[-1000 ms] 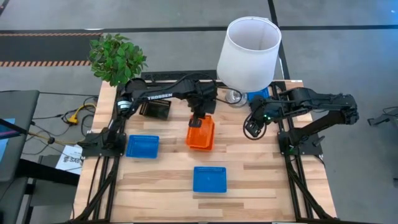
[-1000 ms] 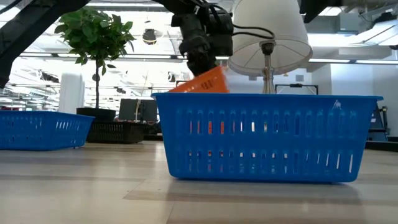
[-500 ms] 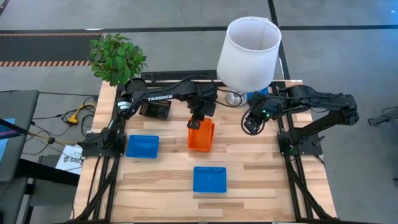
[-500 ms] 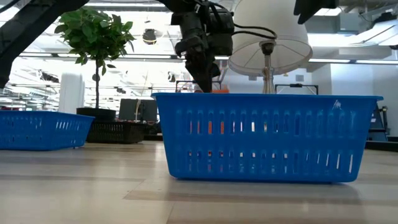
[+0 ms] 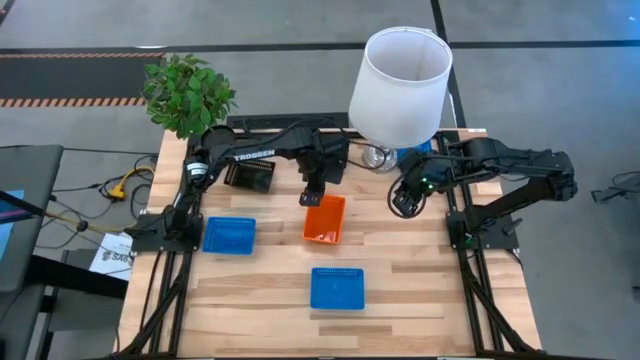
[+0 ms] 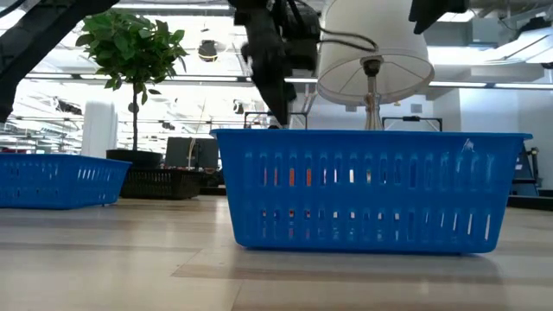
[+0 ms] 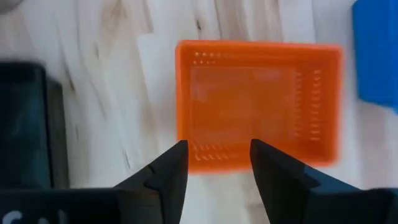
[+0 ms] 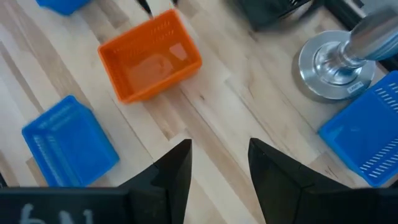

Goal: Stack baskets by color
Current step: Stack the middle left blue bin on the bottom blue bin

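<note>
On the wooden surface (image 5: 400, 290) the orange basket (image 5: 324, 219) sits flat near the middle. The left tool (image 5: 312, 190) hangs just above its far rim, fingers parted, holding nothing. The right tool (image 5: 404, 205), also open and empty, waits beside the lamp (image 5: 400, 75).

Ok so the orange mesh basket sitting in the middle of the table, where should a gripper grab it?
Judging by its pose, take the orange plastic mesh basket by one thin rim wall, coming straight down from above. It sits upright and open-topped on the wooden table, so one jaw can drop inside and one outside. The short wall toward the lamp looks best.
</note>
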### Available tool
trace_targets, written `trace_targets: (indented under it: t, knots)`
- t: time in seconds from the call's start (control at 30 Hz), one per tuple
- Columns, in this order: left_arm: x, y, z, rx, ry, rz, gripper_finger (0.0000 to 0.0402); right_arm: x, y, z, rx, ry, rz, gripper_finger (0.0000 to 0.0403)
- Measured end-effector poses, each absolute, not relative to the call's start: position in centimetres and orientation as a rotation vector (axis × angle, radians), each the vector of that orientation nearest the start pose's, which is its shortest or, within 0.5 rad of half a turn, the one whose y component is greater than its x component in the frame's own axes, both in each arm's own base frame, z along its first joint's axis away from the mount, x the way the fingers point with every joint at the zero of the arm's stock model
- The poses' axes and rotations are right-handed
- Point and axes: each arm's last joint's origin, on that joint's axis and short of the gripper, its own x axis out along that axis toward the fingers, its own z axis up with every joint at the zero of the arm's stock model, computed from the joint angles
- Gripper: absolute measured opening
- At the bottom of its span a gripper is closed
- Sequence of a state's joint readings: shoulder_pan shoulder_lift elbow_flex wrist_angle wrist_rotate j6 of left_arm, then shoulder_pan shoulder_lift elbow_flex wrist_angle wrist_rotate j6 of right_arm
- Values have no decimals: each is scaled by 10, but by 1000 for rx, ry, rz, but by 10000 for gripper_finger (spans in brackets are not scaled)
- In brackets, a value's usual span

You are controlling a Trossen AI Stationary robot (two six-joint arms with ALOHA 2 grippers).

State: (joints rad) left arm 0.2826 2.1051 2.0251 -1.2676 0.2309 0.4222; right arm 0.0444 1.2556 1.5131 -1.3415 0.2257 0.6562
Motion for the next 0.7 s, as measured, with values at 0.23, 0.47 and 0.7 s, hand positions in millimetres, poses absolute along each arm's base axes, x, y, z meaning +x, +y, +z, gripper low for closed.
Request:
trace_targets:
  t: [0.23, 0.47, 0.7]
  knots:
    - [376, 96, 295, -209, 1484, -147, 160, 211, 12, 369, 447, 1051, -420, 177]
    - [317, 58, 330, -249, 1344, -194, 160, 219, 20, 367, 442, 1003, -369, 177]
    - [245, 32, 317, -128, 1239, -92, 160, 223, 22, 370, 453, 953, -347, 177]
